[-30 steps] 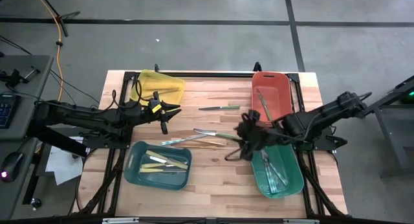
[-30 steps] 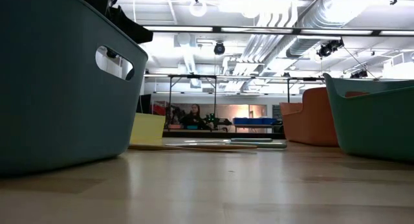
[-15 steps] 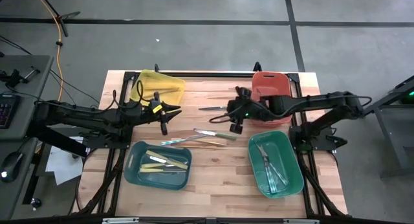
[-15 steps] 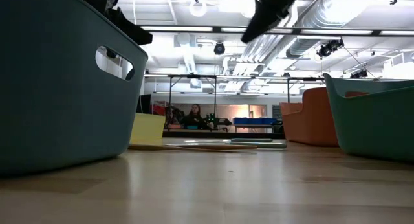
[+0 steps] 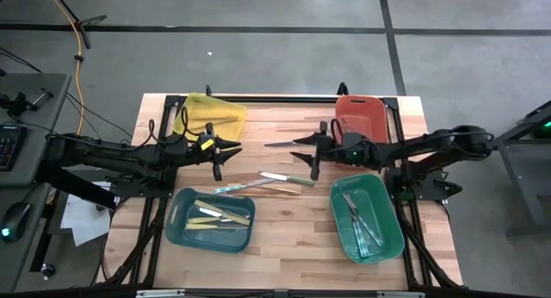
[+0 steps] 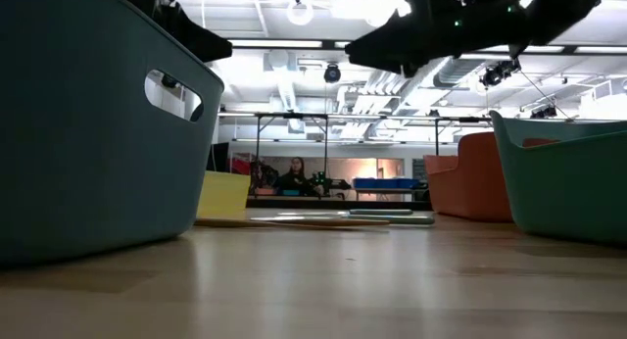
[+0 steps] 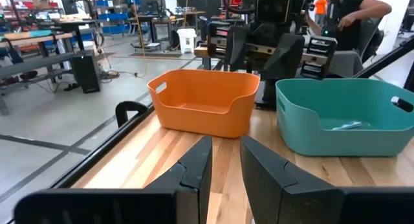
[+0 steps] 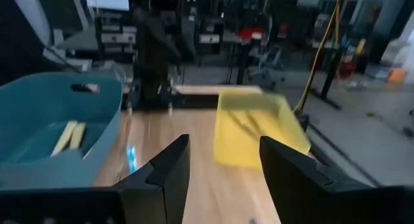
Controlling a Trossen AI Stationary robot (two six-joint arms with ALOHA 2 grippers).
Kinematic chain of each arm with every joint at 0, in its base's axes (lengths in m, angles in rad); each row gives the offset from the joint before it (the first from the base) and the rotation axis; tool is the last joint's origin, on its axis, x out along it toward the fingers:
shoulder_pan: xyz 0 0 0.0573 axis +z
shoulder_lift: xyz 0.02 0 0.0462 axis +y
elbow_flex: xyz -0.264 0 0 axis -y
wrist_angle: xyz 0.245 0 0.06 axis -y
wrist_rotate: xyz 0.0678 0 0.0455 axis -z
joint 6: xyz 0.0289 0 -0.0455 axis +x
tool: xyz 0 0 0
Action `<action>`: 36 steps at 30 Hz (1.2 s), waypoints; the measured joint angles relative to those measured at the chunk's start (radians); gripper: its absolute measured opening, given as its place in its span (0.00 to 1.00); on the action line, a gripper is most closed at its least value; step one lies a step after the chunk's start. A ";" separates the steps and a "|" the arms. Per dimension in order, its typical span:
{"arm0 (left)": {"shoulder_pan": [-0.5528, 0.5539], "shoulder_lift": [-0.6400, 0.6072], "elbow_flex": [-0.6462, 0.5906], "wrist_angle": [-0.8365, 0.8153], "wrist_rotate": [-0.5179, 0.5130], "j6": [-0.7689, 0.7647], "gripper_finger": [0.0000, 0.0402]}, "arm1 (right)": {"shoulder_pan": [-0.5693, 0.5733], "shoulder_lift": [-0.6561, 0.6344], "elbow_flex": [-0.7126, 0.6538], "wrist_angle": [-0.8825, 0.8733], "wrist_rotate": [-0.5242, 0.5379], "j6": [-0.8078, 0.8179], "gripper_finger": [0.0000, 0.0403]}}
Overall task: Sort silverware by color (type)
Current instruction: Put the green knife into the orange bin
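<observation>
Loose silverware lies flat on the wooden table (image 5: pixel 284 246) at its middle: a silver-grey knife (image 5: pixel 287 144), a green-handled piece (image 5: pixel 277 177), a teal-tinted one (image 5: pixel 245 187) and a gold-tan one (image 5: pixel 280 191). My right gripper (image 5: pixel 306 156) hovers open just right of them, level, pointing at the table's left. My left gripper (image 5: pixel 228 155) hovers left of them, level, pointing right; its fingers (image 7: pixel 194 172) stand a narrow gap apart with nothing between. Cream pieces (image 5: pixel 219 215) lie in the dark teal bin (image 5: pixel 176 220); silver ones (image 5: pixel 363 222) lie in the green bin (image 5: pixel 392 238).
A yellow bin (image 5: pixel 209 115) stands at the far left and an orange bin (image 5: pixel 362 113) at the far right. The dark teal bin is near left, the green bin near right. Bare wood shows between the two near bins. A person stands in the room beyond the table (image 7: pixel 352 17).
My right gripper has swung from beside the green bin toward the far edge and the table's middle, sinking and turning level until it points at the table's left. Its fingers stay apart. The silverware has not moved.
</observation>
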State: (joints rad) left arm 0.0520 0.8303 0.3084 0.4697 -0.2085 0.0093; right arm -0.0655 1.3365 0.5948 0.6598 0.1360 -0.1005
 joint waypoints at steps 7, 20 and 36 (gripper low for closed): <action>0.000 0.000 0.000 0.000 -0.002 0.029 0.18 | -0.002 0.047 0.004 0.024 -0.002 -0.013 0.42; 0.000 0.000 0.000 -0.001 -0.003 0.040 0.18 | -0.002 0.047 0.004 0.011 -0.002 -0.012 0.42; 0.000 0.000 0.000 0.005 -0.003 0.047 0.18 | 0.056 0.088 0.211 -0.547 0.016 0.172 0.42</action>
State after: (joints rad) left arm 0.0518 0.8307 0.3084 0.4747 -0.2115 0.0566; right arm -0.0096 1.4241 0.8061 0.1125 0.1516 0.0715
